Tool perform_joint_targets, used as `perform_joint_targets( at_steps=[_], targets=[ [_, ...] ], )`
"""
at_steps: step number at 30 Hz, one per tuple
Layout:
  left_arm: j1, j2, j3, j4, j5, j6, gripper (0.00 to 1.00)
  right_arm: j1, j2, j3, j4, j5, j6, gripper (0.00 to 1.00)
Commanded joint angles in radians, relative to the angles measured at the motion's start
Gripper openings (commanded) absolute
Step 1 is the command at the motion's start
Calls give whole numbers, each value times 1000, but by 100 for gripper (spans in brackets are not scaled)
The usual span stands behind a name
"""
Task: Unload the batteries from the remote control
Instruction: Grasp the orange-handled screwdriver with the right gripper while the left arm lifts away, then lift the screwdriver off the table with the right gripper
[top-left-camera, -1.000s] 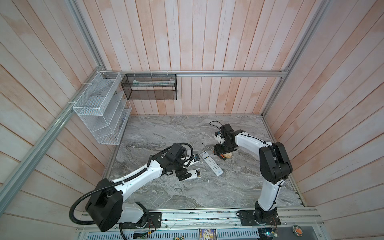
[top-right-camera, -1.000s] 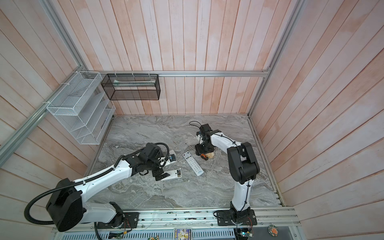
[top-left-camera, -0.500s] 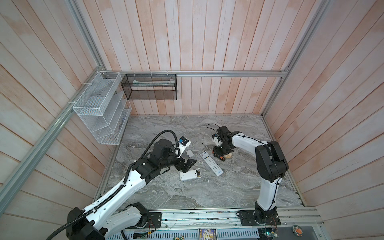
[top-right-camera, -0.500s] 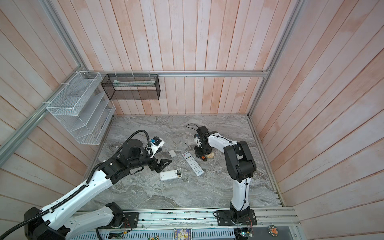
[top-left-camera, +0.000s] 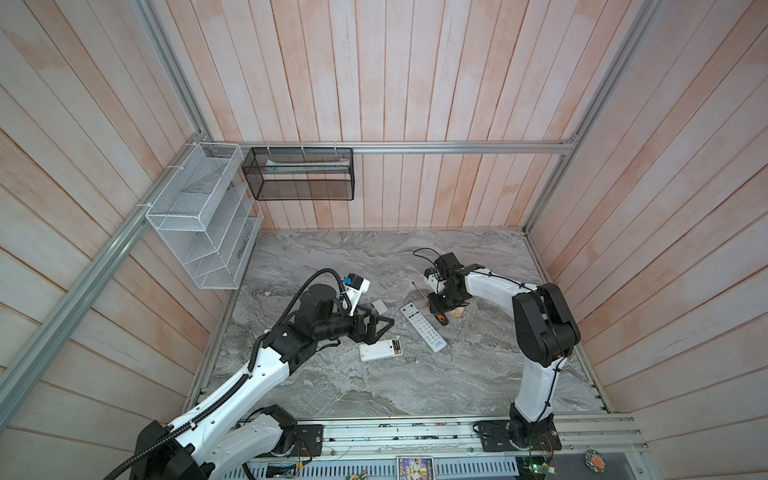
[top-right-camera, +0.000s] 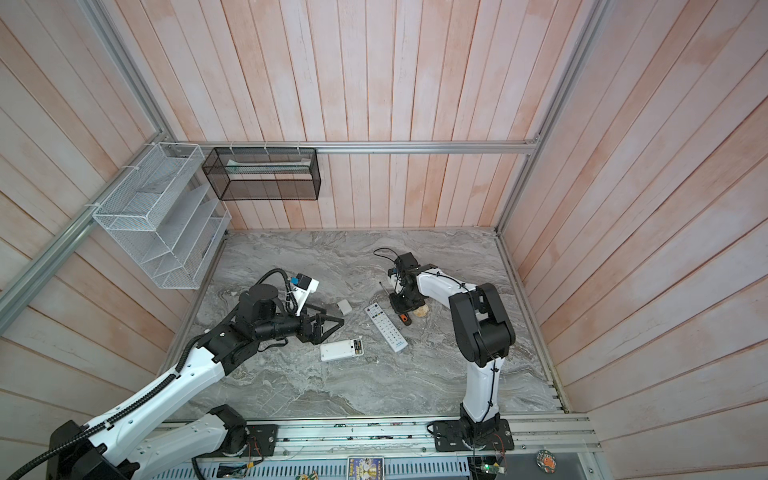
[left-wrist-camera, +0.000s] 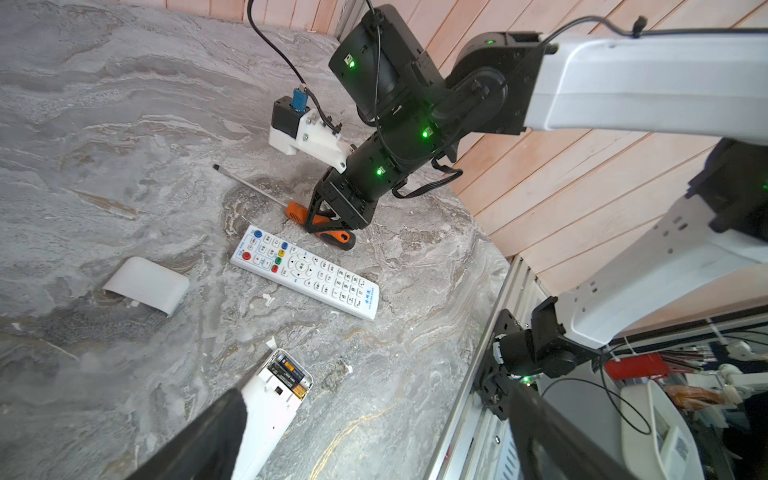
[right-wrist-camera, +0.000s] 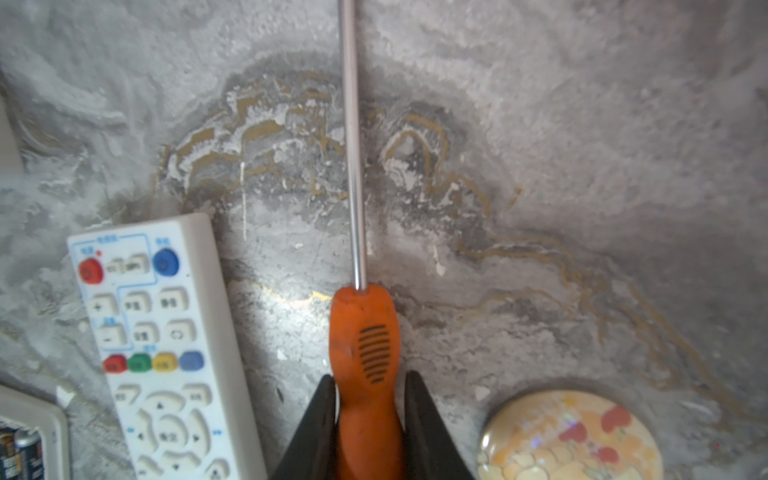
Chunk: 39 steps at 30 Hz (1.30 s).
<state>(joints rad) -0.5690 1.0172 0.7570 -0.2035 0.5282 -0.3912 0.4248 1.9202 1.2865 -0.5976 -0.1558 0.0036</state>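
Observation:
The short white remote control (top-left-camera: 376, 351) lies face down, its compartment open with two dark batteries (top-left-camera: 397, 345) inside; the batteries (left-wrist-camera: 289, 372) also show in the left wrist view. My left gripper (top-left-camera: 381, 326) hovers well above and left of that remote (top-right-camera: 337, 350), open and empty. My right gripper (top-left-camera: 438, 309) is low over the table, shut on the orange handle of the screwdriver (right-wrist-camera: 365, 332). Its black fingers (right-wrist-camera: 320, 419) press both sides of the handle, and the metal shaft points away along the table.
A long white remote (top-left-camera: 423, 327) lies buttons up between the two grippers. A small white cover (top-left-camera: 379, 306) rests beyond the left gripper. A round flowered disc (right-wrist-camera: 569, 436) sits beside the screwdriver. Wire baskets (top-left-camera: 199, 216) hang on the left and back walls.
My right gripper has closed onto the screwdriver handle. My left arm has lifted and drawn back from the open remote, its jaws staying wide.

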Motion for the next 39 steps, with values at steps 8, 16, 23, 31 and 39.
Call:
perform_joint_targets(
  at_steps=[8,16,23,31,39],
  targets=[
    [43,0,-68,241,33,-299,100,3,-208,-68,82,-78,11,18],
    [57,92,-89,395,105,-390,100,2,-337,-139,137,-216,56,15],
    [60,160,-91,440,117,-418,100,0,-340,-207,171,-213,85,24],
    [61,146,-97,397,128,-388,100,0,-220,-195,78,-8,56,44],
    [72,133,-107,395,141,-382,100,2,-153,-211,76,80,53,45]
  ],
)
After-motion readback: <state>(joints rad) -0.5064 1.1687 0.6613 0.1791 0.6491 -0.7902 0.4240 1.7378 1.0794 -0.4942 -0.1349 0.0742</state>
